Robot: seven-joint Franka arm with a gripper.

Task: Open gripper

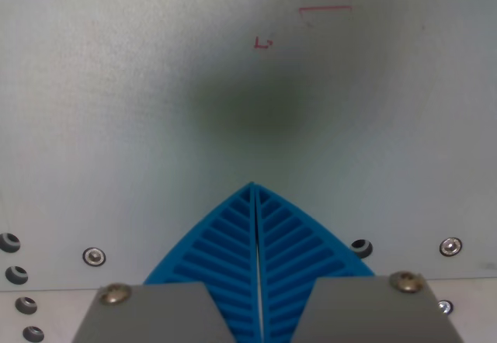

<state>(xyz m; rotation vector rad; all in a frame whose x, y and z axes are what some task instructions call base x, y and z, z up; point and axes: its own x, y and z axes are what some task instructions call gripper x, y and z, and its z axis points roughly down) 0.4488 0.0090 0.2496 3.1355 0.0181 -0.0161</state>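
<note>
My gripper point(255, 188) fills the lower middle of the wrist view. Its two blue ribbed fingers point(217, 242) are pressed together along their whole length, tips touching, with nothing between them. Grey finger mounts with brass screws sit at the bottom of the view. The gripper hangs above a pale grey-white tabletop point(116, 110) and casts a soft dark shadow point(260, 106) on it just beyond the fingertips.
Thin red marker lines point(326, 9) and a small red mark point(264, 43) are drawn on the table toward the top. A row of screws point(95, 256) runs along the panel edge near the bottom, with open holes at the wrist view's left point(15, 273).
</note>
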